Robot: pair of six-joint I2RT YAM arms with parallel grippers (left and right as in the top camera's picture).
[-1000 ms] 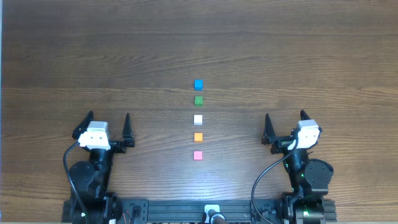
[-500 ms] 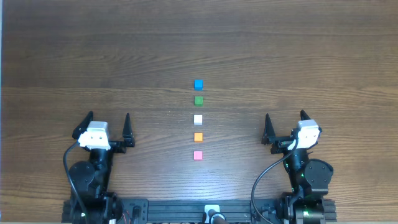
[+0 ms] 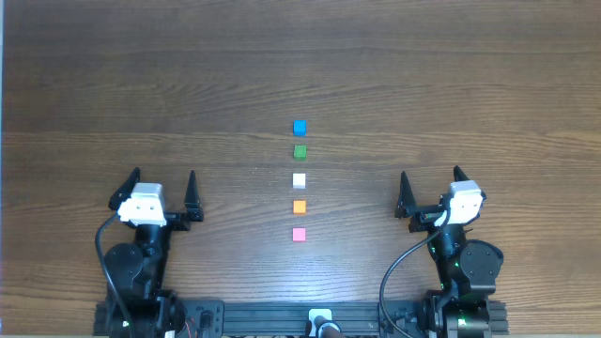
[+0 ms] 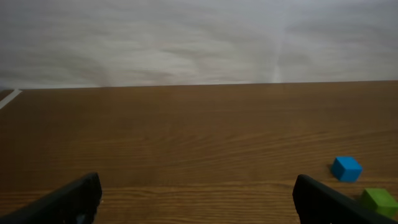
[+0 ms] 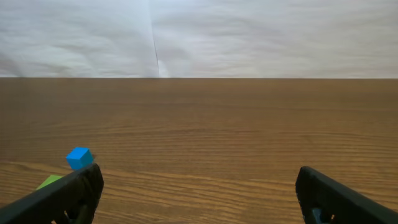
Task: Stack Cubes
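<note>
Several small cubes lie in a line down the table's middle in the top view: blue (image 3: 300, 127) farthest, then green (image 3: 300, 151), white (image 3: 299, 180), orange (image 3: 300, 207) and pink (image 3: 299, 234) nearest. My left gripper (image 3: 161, 183) stands open at the left, well apart from the row, nothing between its fingers. My right gripper (image 3: 429, 181) stands open at the right, likewise empty. The left wrist view has the blue cube (image 4: 346, 168) and the green cube (image 4: 379, 200) off to one side. In the right wrist view the blue cube (image 5: 79, 157) and an edge of the green cube (image 5: 48, 182) appear.
The wooden table (image 3: 300, 66) is bare beyond the cubes and to either side of them. A pale wall (image 4: 199, 37) rises behind the table's far edge.
</note>
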